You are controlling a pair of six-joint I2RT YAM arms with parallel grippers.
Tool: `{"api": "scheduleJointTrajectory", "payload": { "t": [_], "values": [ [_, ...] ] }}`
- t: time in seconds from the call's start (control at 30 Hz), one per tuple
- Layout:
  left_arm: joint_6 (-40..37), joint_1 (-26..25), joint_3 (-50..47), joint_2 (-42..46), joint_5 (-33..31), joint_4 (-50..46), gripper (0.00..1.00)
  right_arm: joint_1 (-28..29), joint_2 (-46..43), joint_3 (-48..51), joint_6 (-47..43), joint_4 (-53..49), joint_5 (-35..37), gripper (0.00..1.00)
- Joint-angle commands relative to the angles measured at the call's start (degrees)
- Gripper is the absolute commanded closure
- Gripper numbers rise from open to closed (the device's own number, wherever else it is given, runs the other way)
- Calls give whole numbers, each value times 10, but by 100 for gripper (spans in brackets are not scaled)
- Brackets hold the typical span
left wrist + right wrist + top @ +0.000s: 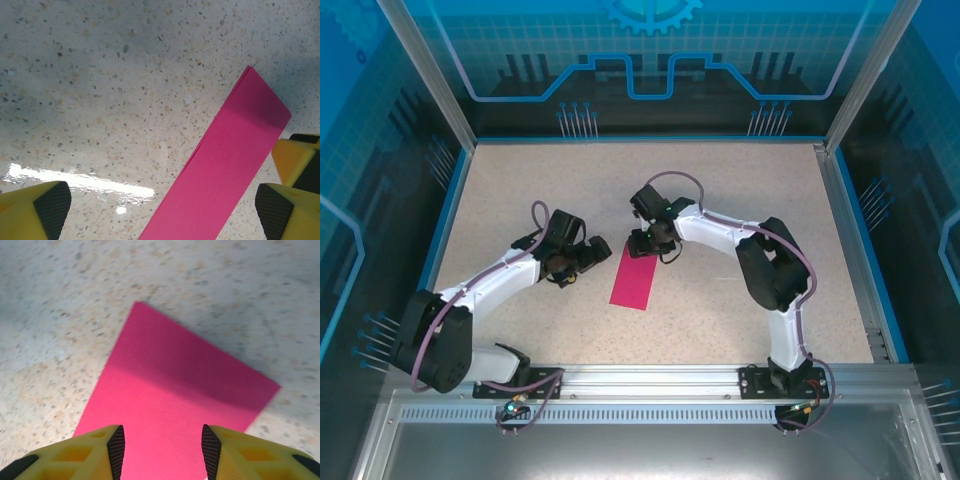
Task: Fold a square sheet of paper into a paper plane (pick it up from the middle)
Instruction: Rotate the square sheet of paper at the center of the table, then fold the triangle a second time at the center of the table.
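A speckled beige table (740, 190) is enclosed by blue translucent panels (650, 60), and an aluminium rail (650, 378) is run along its near edge, where both arm bases are bolted. The left arm (480, 290) is reached inward from the near left corner and the right arm (760, 260) is bent in from the near right, so that the two wrists are brought close together near the table's middle. The square sheet of paper (632, 277) is found there, lying flat on the table as a narrow magenta strip that runs from under the right wrist toward the near edge. In the left wrist view stacked layers can be made out along the long left edge of the sheet (235, 170). The left gripper (600, 252) is held just beside the strip's upper left edge. Its jaws are spread wide above the table with the strip passing between them, and nothing is clamped (162, 212). The right gripper (648, 245) is poised over the far end of the strip. In the right wrist view (162, 447) its jaws are seen apart, the paper (175, 390) lies flat beneath the gap, and no grasp is made. The yellow fingers are faced with black textured pads (116, 447). A further yellow piece (295, 157) is seen at the right edge of the left wrist view, and it cannot be told what it belongs to.
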State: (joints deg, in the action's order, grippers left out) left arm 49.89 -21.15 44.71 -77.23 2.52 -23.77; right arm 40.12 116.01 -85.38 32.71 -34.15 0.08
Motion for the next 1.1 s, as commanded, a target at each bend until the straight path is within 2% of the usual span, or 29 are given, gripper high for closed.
{"api": "scheduleJointTrajectory", "payload": {
  "t": [0.0,0.17,0.3,0.57,0.77,1.07],
  "values": [
    [15,6,-10,3,28,7,2,3,31,-35,52,-63,65,49],
    [13,21,-16,10,21,-3,2,21,64,-82,48,-93,96,40],
    [17,30,-25,16,27,1,2,29,92,-112,52,-114,92,35],
    [23,30,-35,12,50,14,2,54,139,-159,32,-154,135,17],
    [21,30,-39,5,73,20,2,55,161,-156,20,-167,144,17],
    [11,31,-42,-16,130,37,2,38,154,-109,12,-139,111,29]
  ]
}}
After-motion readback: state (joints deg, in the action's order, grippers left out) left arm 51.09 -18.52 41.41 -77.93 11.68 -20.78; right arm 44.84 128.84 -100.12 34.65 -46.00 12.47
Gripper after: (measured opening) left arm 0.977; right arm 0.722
